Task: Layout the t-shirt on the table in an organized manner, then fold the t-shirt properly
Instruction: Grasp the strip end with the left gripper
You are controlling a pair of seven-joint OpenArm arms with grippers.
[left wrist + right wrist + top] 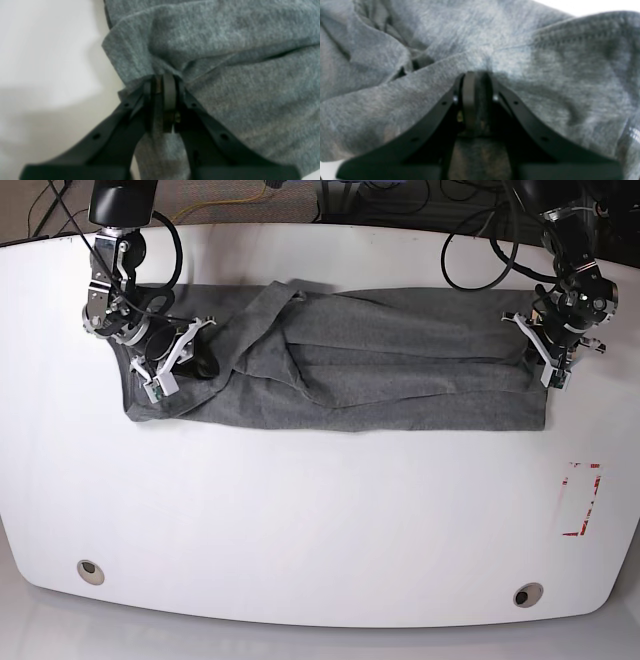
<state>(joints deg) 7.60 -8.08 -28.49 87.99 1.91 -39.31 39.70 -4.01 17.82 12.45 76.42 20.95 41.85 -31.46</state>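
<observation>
With the left fingers [165,82] and the right fingers [477,77] each pinched tight on an end of the t-shirt [340,370], which lies bunched across the far half of the table [320,520], uneven pulling could tug thin fabric free.

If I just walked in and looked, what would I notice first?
A long, rumpled grey t-shirt stretched sideways across the far part of the big white table. At each end a robot pincher bites it: the left gripper is clamped on one edge, and the right gripper is clamped on a fold at the other end. Near the front corner there is a little red tape mark.
</observation>
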